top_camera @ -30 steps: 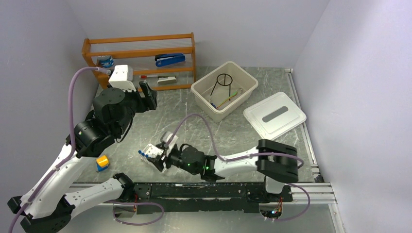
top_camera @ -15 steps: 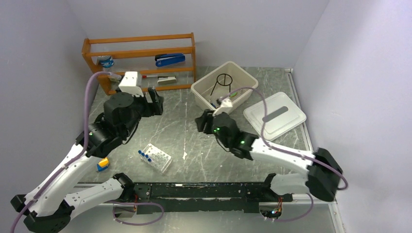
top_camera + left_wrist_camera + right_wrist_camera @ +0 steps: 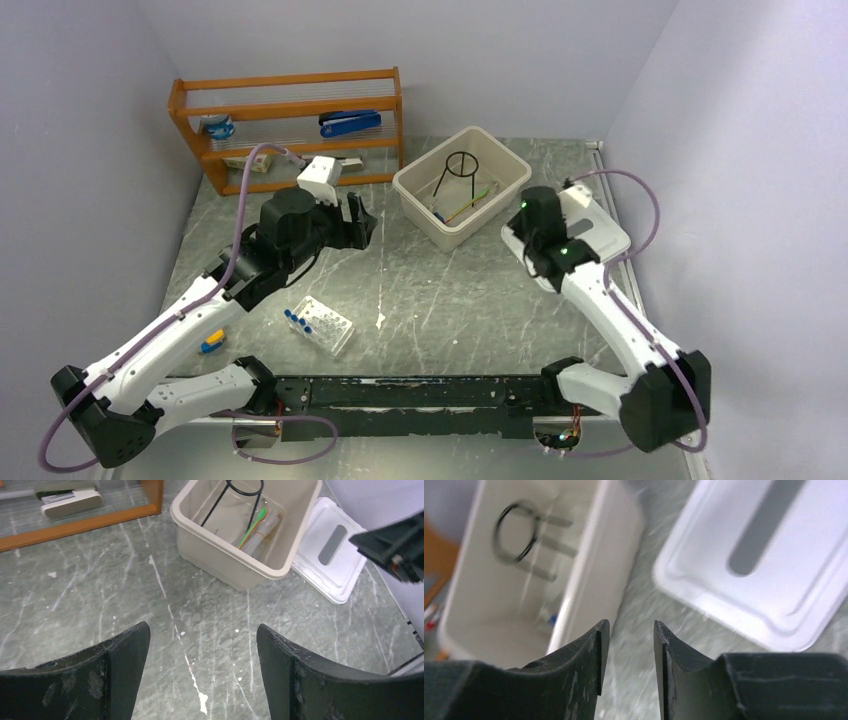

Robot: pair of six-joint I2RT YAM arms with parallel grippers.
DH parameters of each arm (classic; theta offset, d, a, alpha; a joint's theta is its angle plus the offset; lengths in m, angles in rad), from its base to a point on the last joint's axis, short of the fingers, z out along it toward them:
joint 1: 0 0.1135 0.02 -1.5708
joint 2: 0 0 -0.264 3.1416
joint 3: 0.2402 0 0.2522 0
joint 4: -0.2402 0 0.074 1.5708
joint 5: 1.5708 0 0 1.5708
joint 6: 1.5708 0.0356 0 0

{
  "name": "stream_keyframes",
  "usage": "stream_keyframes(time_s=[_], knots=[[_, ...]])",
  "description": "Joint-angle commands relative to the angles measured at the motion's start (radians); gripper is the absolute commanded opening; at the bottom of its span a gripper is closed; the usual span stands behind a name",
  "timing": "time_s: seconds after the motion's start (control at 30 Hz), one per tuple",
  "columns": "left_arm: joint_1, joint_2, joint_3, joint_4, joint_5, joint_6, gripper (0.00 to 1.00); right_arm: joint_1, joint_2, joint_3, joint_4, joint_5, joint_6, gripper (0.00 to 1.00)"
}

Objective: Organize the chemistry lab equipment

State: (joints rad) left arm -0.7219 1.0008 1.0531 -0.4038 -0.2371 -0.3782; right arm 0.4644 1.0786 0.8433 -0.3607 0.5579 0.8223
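From above, the beige bin [image 3: 462, 186] stood at the far middle of the table [image 3: 440, 300], with a black wire tripod [image 3: 458, 170] upright inside it. Its white lid [image 3: 600, 240] lay flat just to the right of the bin, partly under the right arm. Only this view showed the white rack [image 3: 322, 327] of blue-capped vials [image 3: 293, 318], which sat on the table well apart from the bin, toward the near left.

The left hand [image 3: 358, 215] hung to the left of the bin. Its own camera showed the hand [image 3: 202, 645] spread wide and empty over bare table. That camera also made out a green-handled tool [image 3: 252, 522] and a clear tube [image 3: 265, 530] lying beside the tripod [image 3: 240, 500] in the bin [image 3: 225, 565].

The right hand [image 3: 525, 255] was above the strip between the bin and the lid. In its blurred wrist view the hand [image 3: 629, 630] had its fingers [image 3: 591, 655] a narrow gap apart, with nothing held. The bin [image 3: 604, 565] lay to the left and the lid [image 3: 769, 580] to the right.
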Motion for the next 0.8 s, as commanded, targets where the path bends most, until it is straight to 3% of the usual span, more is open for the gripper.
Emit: stream_keyframes(time_s=[0.0, 0.1, 0.2, 0.33, 0.63, 0.77], knots=[[0.0, 0.006, -0.032, 0.098, 0.091, -0.022, 0.81, -0.25, 0.16, 0.055, 0.024, -0.244, -0.048, 0.42], [0.002, 0.013, -0.046, 0.107, 0.117, -0.039, 0.81, -0.317, 0.337, 0.124, 0.057, -0.342, -0.087, 0.43], [0.001, 0.015, -0.072, 0.125, 0.143, -0.052, 0.8, -0.331, 0.488, 0.209, 0.058, -0.362, -0.134, 0.51], [0.0, 0.02, -0.103, 0.149, 0.166, -0.069, 0.8, -0.345, 0.636, 0.274, 0.05, -0.372, -0.158, 0.52], [0.001, 0.059, -0.114, 0.167, 0.193, -0.069, 0.79, -0.346, 0.743, 0.25, 0.023, -0.377, -0.154, 0.45], [0.001, 0.07, -0.116, 0.164, 0.193, -0.068, 0.78, -0.342, 0.698, 0.182, -0.049, -0.384, -0.117, 0.44]])
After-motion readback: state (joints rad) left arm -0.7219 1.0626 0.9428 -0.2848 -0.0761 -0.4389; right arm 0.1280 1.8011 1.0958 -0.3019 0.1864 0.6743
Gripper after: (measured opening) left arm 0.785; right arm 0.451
